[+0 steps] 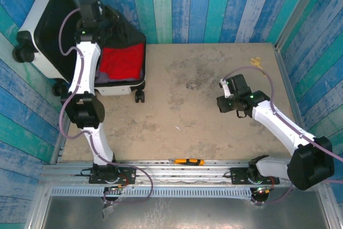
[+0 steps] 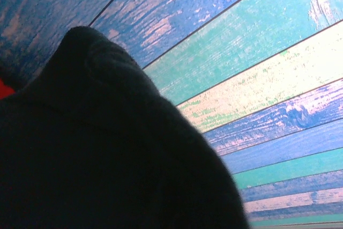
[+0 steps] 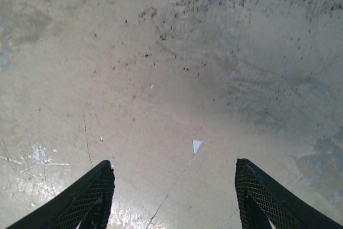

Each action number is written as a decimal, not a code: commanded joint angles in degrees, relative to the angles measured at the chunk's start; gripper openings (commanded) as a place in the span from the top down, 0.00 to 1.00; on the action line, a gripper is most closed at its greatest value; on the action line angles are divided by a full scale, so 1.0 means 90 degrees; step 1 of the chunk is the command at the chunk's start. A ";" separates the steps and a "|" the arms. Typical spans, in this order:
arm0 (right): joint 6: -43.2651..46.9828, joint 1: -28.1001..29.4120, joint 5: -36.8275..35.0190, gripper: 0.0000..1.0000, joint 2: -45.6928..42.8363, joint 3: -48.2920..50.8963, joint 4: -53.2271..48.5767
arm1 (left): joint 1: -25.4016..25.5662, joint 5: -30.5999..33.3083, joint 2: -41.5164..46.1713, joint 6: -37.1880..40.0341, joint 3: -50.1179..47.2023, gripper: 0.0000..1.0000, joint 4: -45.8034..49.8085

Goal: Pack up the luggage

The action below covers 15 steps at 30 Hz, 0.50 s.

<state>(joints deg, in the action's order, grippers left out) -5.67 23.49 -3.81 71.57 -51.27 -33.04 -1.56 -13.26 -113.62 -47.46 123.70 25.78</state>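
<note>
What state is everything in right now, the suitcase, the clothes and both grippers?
Suitcase, open, lid leaning back to the left.
Red garment, lying in the suitcase's base.
Black fabric, bunched up against the left wrist camera.
Left gripper, over the suitcase, shut.
Right gripper, open, empty, above the table.
Orange-handled tool, lying on the near rail.

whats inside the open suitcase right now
A red garment lies in the near part of the luggage, with black fabric behind it. Whatever lies under the red garment is covered, and the left arm hides the left side of the inside.
</note>
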 commanded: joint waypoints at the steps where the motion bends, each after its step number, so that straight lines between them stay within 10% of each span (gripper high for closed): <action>1: -0.0133 -0.0013 0.0015 0.38 -0.0120 0.0090 -0.0067 | -0.0065 -0.0109 -0.0597 0.0239 0.0671 1.00 -0.0310; 15: -0.0258 -0.0012 -0.0018 0.38 -0.0178 0.0016 -0.0323 | -0.0300 -0.0759 -0.1864 -0.0031 0.1383 1.00 -0.0698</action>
<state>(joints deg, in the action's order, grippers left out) -7.09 23.49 -3.88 71.29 -50.63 -34.46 -4.21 -16.97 -129.19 -48.47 135.81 22.35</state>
